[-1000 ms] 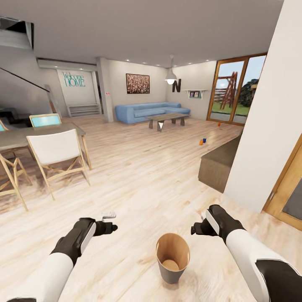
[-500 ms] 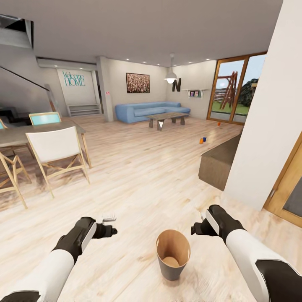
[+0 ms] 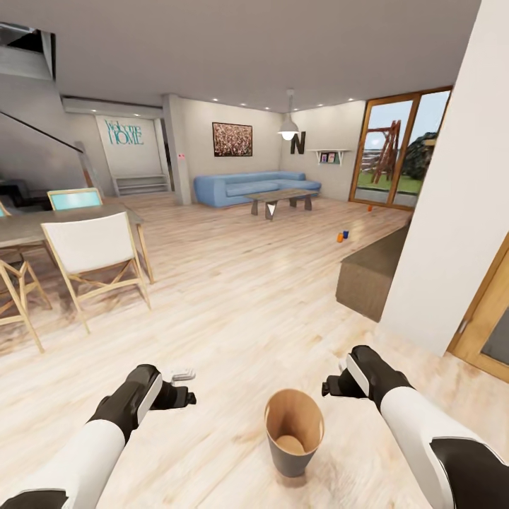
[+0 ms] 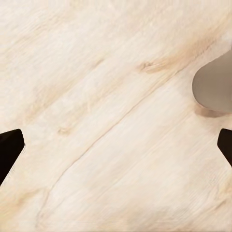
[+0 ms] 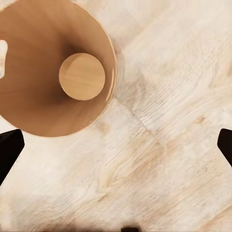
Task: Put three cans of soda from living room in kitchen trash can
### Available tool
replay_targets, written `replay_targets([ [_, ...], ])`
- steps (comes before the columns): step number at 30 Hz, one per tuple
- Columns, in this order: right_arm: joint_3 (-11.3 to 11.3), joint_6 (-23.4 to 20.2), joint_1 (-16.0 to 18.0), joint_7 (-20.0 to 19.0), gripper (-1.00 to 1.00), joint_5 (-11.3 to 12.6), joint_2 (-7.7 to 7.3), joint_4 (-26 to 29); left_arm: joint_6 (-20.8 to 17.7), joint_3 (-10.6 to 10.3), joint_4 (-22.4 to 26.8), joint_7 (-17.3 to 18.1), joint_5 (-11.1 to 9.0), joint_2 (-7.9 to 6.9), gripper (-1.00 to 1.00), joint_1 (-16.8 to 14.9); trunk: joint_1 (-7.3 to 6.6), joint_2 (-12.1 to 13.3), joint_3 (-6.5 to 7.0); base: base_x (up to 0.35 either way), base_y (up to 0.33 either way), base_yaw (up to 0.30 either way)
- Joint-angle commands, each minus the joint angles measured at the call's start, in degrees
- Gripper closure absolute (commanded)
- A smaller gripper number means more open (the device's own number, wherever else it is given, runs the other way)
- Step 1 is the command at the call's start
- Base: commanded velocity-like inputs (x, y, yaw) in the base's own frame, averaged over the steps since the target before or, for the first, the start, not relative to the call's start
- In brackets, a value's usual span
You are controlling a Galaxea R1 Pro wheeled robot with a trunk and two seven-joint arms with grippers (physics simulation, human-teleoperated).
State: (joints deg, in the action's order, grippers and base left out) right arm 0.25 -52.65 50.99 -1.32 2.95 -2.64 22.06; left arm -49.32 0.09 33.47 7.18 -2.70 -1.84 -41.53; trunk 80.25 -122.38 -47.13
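The tash can (image 3: 294,431) stands on the pale wood floor just in front of me, between my two arms, with nothing inside it. My left gripper (image 3: 185,385) hangs open to its left, my right gripper (image 3: 331,386) open to its right. In the right wrist view the bin's brown inside (image 5: 43,101) lies beside the open gripper (image 5: 116,150). The left wrist view has the bin's grey outside (image 4: 215,89) off to one side of the open gripper (image 4: 116,150). Far off on the living room floor stand two soda cans (image 3: 341,237) and a third (image 3: 369,209) by the glass doors.
A dining table with white chairs (image 3: 92,251) is at the left. A low brown bench (image 3: 369,272) and a white wall (image 3: 459,212) stand at the right, with a wooden door (image 3: 488,318) beyond. Blue sofa (image 3: 247,187) and low grey table (image 3: 281,200) are far ahead.
The whole view has shifted slightly, so the camera has moved. My left gripper has sunk a little. Both grippers stay open with nothing in them.
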Motion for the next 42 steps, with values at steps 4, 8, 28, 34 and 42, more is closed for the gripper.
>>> replay_targets([
  [4, -0.05, 0.00, -0.01, 0.00, -1.00, -0.04, 0.00, 0.00, -0.05, 0.00, 0.01, -0.04, 0.10, 0.00, -1.00, -0.03, 0.00, 0.00, 0.00, 0.259, 0.087, 0.000],
  [8, -0.07, 0.17, -0.01, 0.00, -1.00, -0.05, 0.01, 0.00, -0.07, 0.00, -0.02, -0.10, 0.14, 0.01, -1.00, -0.01, 0.00, 0.00, 0.00, 0.296, 0.071, 0.000],
  [28, -0.07, 2.60, -0.09, 0.00, -1.00, -0.05, -0.16, -0.09, 0.01, 0.00, 0.51, -0.15, -0.10, 0.08, -1.00, 0.13, 0.22, -0.40, -0.18, 0.057, 0.010, 0.000],
  [34, -0.07, 2.63, -0.10, 0.00, -1.00, -0.04, -0.09, -0.09, 0.02, 0.00, 0.48, -0.15, -0.07, 0.08, -1.00, 0.14, 1.54, -2.81, -1.26, 0.001, 0.000, 0.000],
  [42, -0.09, 2.64, -0.17, 0.00, -1.00, 0.02, -0.02, -0.13, 0.02, 0.00, 0.46, -0.21, -0.28, 0.09, -1.00, 0.14, 3.29, -6.02, -2.69, 0.000, 0.000, 0.000],
])
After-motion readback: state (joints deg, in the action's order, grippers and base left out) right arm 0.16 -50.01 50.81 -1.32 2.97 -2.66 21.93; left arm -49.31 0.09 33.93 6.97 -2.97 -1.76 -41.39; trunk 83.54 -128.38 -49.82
